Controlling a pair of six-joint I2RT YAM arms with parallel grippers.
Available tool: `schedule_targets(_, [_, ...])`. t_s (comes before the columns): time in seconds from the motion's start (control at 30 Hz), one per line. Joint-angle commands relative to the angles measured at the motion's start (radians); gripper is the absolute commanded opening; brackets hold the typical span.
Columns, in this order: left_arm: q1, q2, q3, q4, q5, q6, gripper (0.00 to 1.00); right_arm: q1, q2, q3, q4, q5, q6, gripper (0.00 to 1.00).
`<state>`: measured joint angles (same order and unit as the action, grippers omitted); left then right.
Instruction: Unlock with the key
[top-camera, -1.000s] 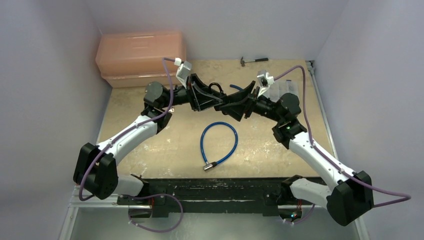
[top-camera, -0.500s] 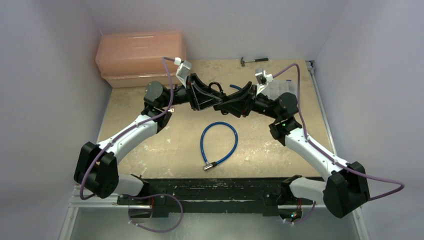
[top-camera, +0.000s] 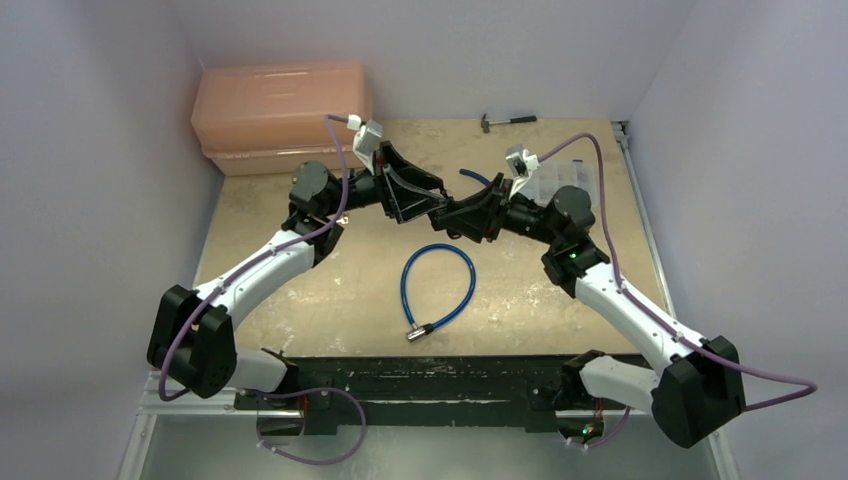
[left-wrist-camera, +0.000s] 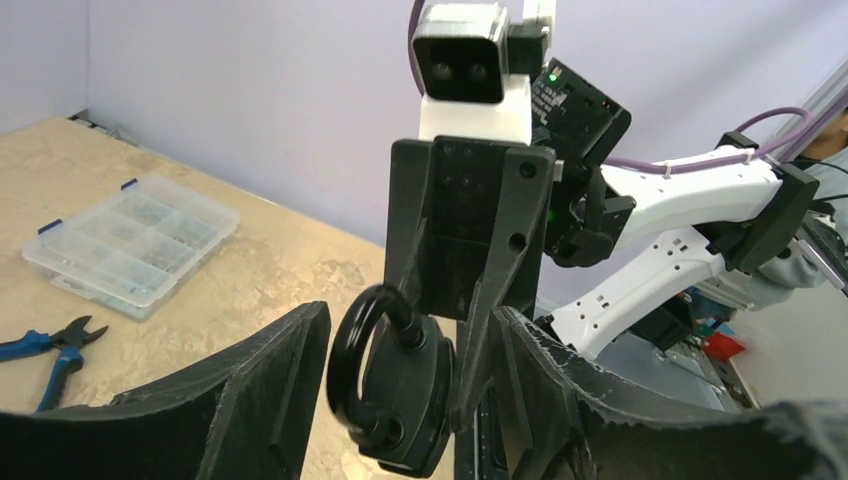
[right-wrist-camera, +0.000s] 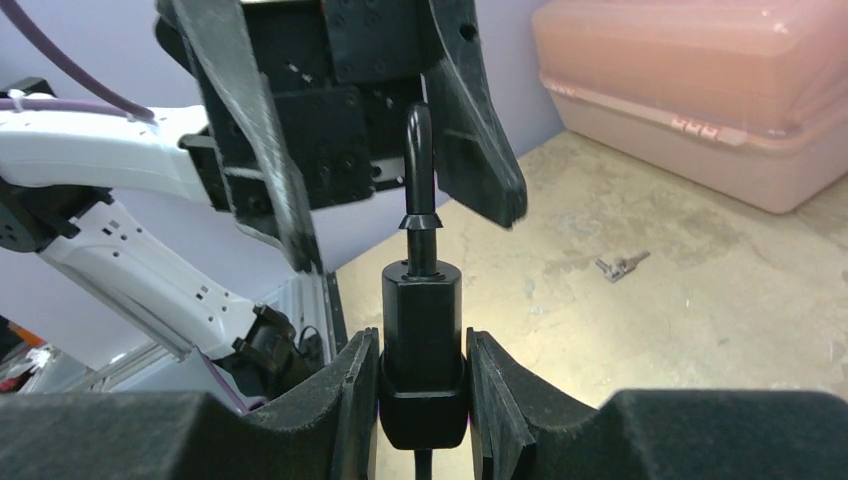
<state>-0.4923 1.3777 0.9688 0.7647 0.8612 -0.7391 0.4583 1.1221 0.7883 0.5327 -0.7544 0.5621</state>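
- Small black padlock (right-wrist-camera: 420, 310), held up off the tabletop (right-wrist-camera: 720, 310), body pinched between the fingers of the right gripper (right-wrist-camera: 420, 350), shackle end-on, pointing away.
- Tiny key (right-wrist-camera: 622, 265), lying flat on the tabletop, well apart from the padlock.

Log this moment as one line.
right gripper: shut on padlock | left gripper: open around shackle | key: apparently lying on table, ungripped
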Motion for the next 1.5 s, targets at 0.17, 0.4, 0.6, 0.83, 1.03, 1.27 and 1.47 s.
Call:
schedule_targets(0.17, [0.012, -0.049, 0.027, -0.031, -0.082, 0.053, 0.61, 0.005, -0.056, 0.004, -0.003, 0.050, -0.043, 0.00])
schedule_targets(0.4, [0.012, 0.001, 0.060, -0.120, -0.118, 0.074, 0.47, 0.009, -0.051, 0.013, -0.021, 0.055, -0.059, 0.00])
schedule_targets(0.6, [0.012, 0.023, 0.068, -0.142, -0.139, 0.068, 0.29, 0.024, -0.048, 0.031, -0.069, 0.086, -0.105, 0.00])
schedule_targets(0.83, [0.005, 0.078, 0.149, -0.397, -0.241, 0.176, 0.18, 0.092, -0.044, 0.073, -0.192, 0.218, -0.228, 0.00])
schedule_targets(1.03, [0.000, 0.129, 0.220, -0.568, -0.328, 0.231, 0.16, 0.171, -0.029, 0.140, -0.313, 0.431, -0.340, 0.00])
schedule_targets(1.27, [0.000, 0.204, 0.295, -0.713, -0.389, 0.233, 0.15, 0.255, 0.033, 0.192, -0.425, 0.739, -0.410, 0.00])
schedule_targets(1.47, [0.000, 0.249, 0.325, -0.782, -0.408, 0.216, 0.15, 0.343, 0.131, 0.247, -0.500, 1.000, -0.446, 0.00])
